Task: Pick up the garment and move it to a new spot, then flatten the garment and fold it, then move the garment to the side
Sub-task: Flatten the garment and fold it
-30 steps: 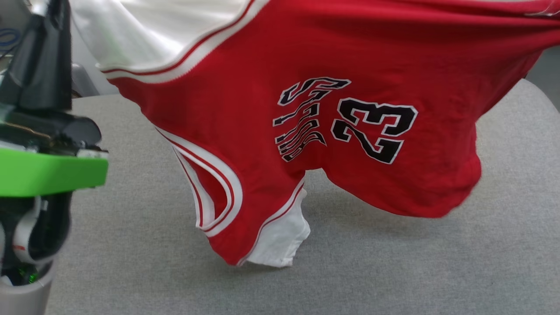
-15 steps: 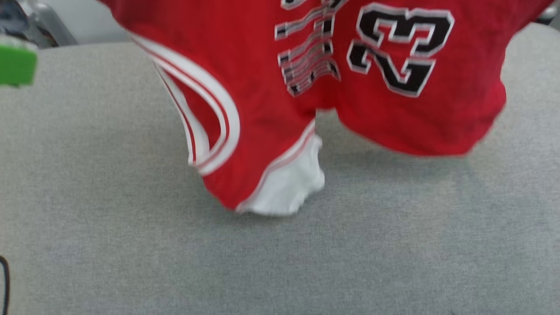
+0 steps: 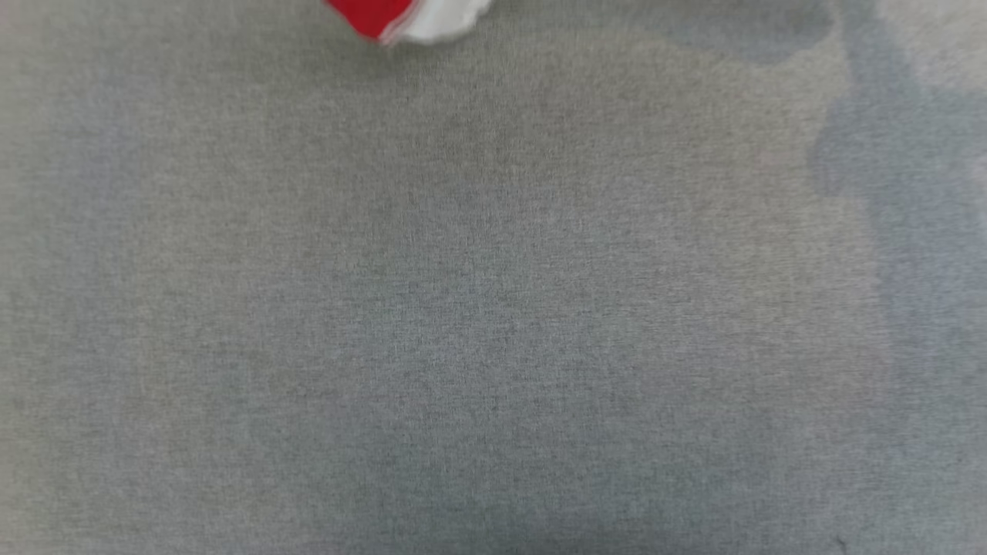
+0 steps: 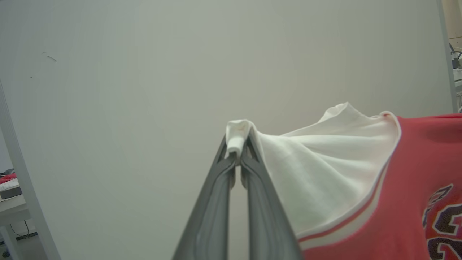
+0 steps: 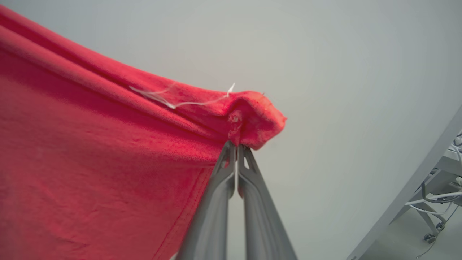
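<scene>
My head camera has swung since a second ago. The garment (image 3: pixel 409 15), which then filled the upper half of the head view with its printed front, is now just a red-and-white tip at the top edge. The grey desk (image 3: pixel 493 308) spreads out below that tip, and whether the tip touches it I cannot tell.

On my left, my left fingers (image 4: pixel 216 202) are pressed together on a small bunched fold at the end of the white sleeve (image 4: pixel 306 169). That fold pokes out just above their tips. From there the sleeve fans out taut to the right and down, past the red-and-white striped trim (image 4: pixel 343 224), into the red cloth.

At the right edge of the left wrist view sits black lettering (image 4: pixel 445 213) with a white outline. It is cut off by the frame, and I cannot read it.

On my right, my right fingers (image 5: pixel 216 202) are clamped tight on a red corner (image 5: pixel 252 115) of the garment, which bulges just over their tips. The cloth stretches away to the left from there in long folds. A loose white thread (image 5: pixel 169 103) lies across the top fold, near the pinch. Behind both fingers stands a plain pale wall (image 4: pixel 144 72).
</scene>
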{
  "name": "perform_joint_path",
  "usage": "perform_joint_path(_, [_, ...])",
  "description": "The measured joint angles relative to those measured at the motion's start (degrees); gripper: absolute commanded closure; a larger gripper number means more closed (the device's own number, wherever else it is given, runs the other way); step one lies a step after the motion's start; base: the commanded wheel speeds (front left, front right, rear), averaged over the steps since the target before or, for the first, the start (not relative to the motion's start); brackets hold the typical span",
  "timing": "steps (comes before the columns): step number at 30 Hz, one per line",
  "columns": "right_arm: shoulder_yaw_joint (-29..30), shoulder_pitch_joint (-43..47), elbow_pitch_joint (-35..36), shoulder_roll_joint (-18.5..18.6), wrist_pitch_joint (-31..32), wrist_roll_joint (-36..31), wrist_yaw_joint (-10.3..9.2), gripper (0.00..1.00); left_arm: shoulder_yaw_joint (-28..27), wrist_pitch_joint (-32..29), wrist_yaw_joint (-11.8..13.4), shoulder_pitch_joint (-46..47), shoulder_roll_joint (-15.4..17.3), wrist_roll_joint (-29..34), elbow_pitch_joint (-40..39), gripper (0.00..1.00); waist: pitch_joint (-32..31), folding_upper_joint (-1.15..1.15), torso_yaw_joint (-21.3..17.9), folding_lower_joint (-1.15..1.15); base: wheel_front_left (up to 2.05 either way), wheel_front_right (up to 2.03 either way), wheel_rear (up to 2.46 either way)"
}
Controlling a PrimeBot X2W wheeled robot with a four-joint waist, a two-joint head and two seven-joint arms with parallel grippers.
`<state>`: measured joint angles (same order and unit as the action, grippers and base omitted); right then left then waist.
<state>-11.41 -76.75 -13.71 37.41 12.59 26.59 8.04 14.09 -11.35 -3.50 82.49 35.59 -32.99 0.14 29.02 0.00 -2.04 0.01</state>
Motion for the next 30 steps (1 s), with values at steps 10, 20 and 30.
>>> perform_joint_path(10, [-1.4, -20.1, -19.4, -7.9, -10.5, -5.2, 0.01, 1.0, 4.2, 9.6, -1.7, 22.4, -5.0, 8.2, 22.6, 1.0, 9.8, 0.0, 0.5, 0.01, 0.0, 0.0, 0.0])
perform_joint_path(20, [-0.5, -26.1, -32.8, -12.4, -21.3, -10.3, 0.05, 1.0, 5.2, 23.0, -1.9, 30.1, -9.1, 10.3, 36.4, 1.0, 15.0, 0.0, 0.9, 0.0, 0.0, 0.0, 0.0])
perform_joint_path(30, [-5.7, -19.1, -38.8, -12.1, -25.6, -9.1, -0.05, 1.0, 7.2, 26.0, -3.4, 16.3, -12.9, 8.2, 37.3, 1.0, 13.9, 0.0, 2.7, 0.0, 0.0, 0.0, 0.0])
